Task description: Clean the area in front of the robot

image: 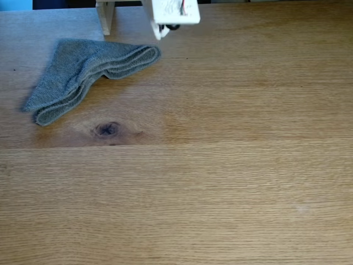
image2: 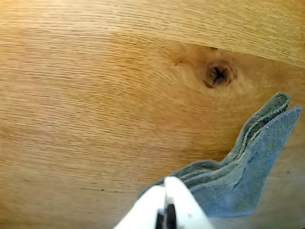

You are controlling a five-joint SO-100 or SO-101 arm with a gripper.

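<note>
The area is a broad light-brown oak tabletop (image: 220, 165) with a dark knot (image: 106, 129) and a faint pale smudge (image: 300, 208). The white robot arm (image: 175, 12) reaches in at the top edge, and its gripper (image: 159, 34) hangs just beyond the right end of a folded grey cloth (image: 83, 72). In the wrist view the two white jaws of the gripper (image2: 166, 183) stand pressed together with nothing seen between them, over the near edge of the cloth (image2: 248, 176). The knot (image2: 217, 75) lies past the cloth.
A pale wooden post (image: 106, 16) stands at the back, left of the arm and behind the cloth. The wood stretches bare to the right and toward the front edge in the fixed view.
</note>
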